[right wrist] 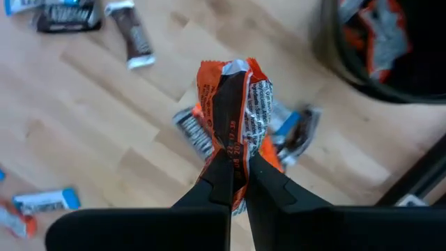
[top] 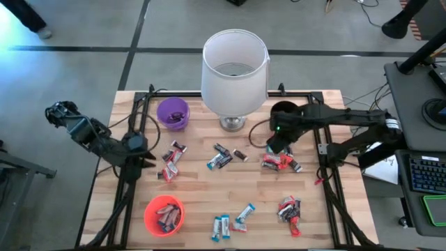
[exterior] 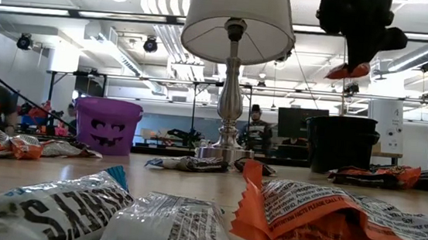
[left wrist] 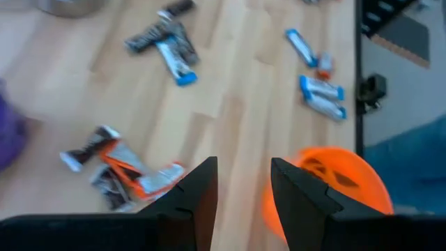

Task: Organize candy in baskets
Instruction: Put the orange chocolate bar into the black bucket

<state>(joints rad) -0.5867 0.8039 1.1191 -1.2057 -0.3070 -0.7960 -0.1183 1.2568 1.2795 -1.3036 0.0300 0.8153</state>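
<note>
My right gripper [right wrist: 237, 159] is shut on an orange-red wrapped candy [right wrist: 235, 97] and hangs in the air beside the black basket [top: 284, 111]; the low view shows the candy [exterior: 349, 70] above that basket's rim [exterior: 344, 120]. My left gripper [left wrist: 244, 171] stands open over bare wood with nothing between its fingers. It is between a small candy pile [left wrist: 118, 167] and the orange basket [left wrist: 334, 185], which holds candy [top: 166, 216]. The purple basket [top: 173, 113] stands at the far left. Loose candy lies in several piles [top: 221, 159] on the table. My right gripper pinches one end of the candy's crumpled orange wrapper [right wrist: 233, 150] between its two fingers. The fingers come from above, pointing steeply down. The rest of the candy sticks out past the fingertips, and it hangs lifted clear of the table.
A big white lamp [top: 235, 66] on a metal base [top: 233, 124] stands at the far middle, between the purple and black baskets. The black basket holds several candies [right wrist: 380, 35]. Black frame rails [top: 327, 174] run along the table's left and right sides.
</note>
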